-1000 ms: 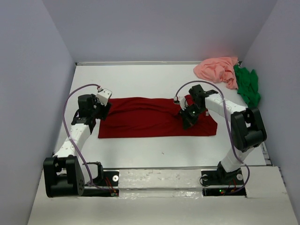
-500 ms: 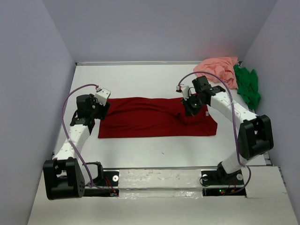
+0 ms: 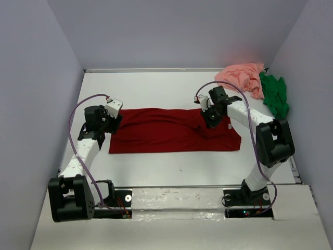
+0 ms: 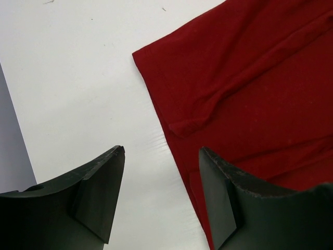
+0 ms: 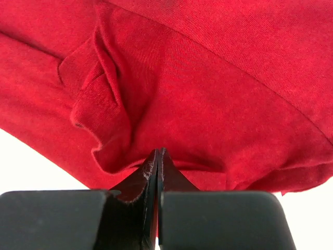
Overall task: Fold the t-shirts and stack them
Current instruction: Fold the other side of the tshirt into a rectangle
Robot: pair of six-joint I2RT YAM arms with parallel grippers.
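The dark red cloth t-shirt (image 3: pixel 174 136) lies spread lengthwise across the middle of the white table (image 3: pixel 156 88). The right gripper (image 5: pixel 157 151) has its fingers pressed tight together, holding nothing, just above that shirt near its right end. The left gripper (image 4: pixel 161 151) is spread wide and holds nothing, poised over the shirt's left edge. The salmon pink cloth t-shirt (image 3: pixel 242 77) and the bright green cloth t-shirt (image 3: pixel 274 94) lie crumpled and touching in the far right corner.

Bare table (image 3: pixel 151 86) beyond red t-shirt (image 3: pixel 156 136), pink t-shirt (image 3: pixel 240 76), green t-shirt (image 3: pixel 274 94) crowd far-right corner
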